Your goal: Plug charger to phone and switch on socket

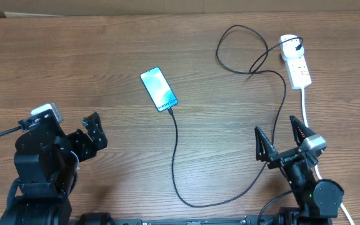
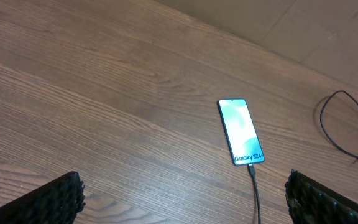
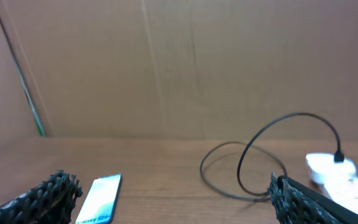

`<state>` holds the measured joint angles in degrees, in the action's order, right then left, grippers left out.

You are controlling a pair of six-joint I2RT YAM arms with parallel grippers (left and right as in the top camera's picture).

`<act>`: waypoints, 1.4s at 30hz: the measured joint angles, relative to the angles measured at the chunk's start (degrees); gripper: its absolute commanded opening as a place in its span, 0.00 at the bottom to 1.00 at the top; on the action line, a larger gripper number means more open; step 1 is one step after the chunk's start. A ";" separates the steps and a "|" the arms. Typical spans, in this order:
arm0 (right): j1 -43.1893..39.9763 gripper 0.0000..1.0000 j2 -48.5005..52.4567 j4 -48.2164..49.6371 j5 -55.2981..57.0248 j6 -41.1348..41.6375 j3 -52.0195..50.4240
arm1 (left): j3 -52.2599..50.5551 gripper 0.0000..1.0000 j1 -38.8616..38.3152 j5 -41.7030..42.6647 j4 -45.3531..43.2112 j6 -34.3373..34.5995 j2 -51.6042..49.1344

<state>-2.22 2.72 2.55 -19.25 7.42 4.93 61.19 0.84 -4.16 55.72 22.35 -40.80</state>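
Next, close the wide-open right gripper (image 1: 275,125) and gently poke the red switch (image 1: 299,63) on the long white socket block (image 1: 302,74); left gripper (image 2: 185,202), open too, waits.

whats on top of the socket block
A white plug sits on the far end of the socket, with the charger cable running from it. The outlet under the plug is covered, so its pins cannot be seen.

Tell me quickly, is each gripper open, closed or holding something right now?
Left gripper: open, holding nothing.
Right gripper: open, holding nothing.
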 measured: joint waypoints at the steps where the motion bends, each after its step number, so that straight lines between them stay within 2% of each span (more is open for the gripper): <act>1: 0.02 1.00 -0.76 0.59 0.07 -0.04 -0.72 | 0.00 1.00 0.00 0.00 0.00 0.00 0.00; 4: 0.02 1.00 -1.95 3.67 0.33 -0.04 -3.28 | 0.00 1.00 0.00 0.00 0.00 -0.02 0.00; 13: 0.02 1.00 -1.99 4.17 4.07 -0.02 -3.87 | 0.00 1.00 0.00 0.00 0.00 0.00 0.00; 21: 0.02 1.00 -1.99 -0.50 7.43 -0.02 -3.87 | 0.00 1.00 0.00 0.00 0.00 0.00 0.00; 26: 0.02 1.00 -1.97 -6.64 8.07 -0.85 -3.87 | 0.00 1.00 0.00 0.00 0.00 0.00 0.00; 38: 0.02 1.00 -1.99 -6.80 8.96 -1.77 -3.87 | 0.00 0.99 0.00 0.00 0.00 0.00 0.00; 42: 0.02 1.00 -1.99 -6.84 8.96 -5.68 -3.87 | 0.00 0.99 0.00 0.00 0.00 0.00 0.00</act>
<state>-2.20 0.73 -4.29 -10.28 1.74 1.06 61.19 0.84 -4.16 55.72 22.35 -40.80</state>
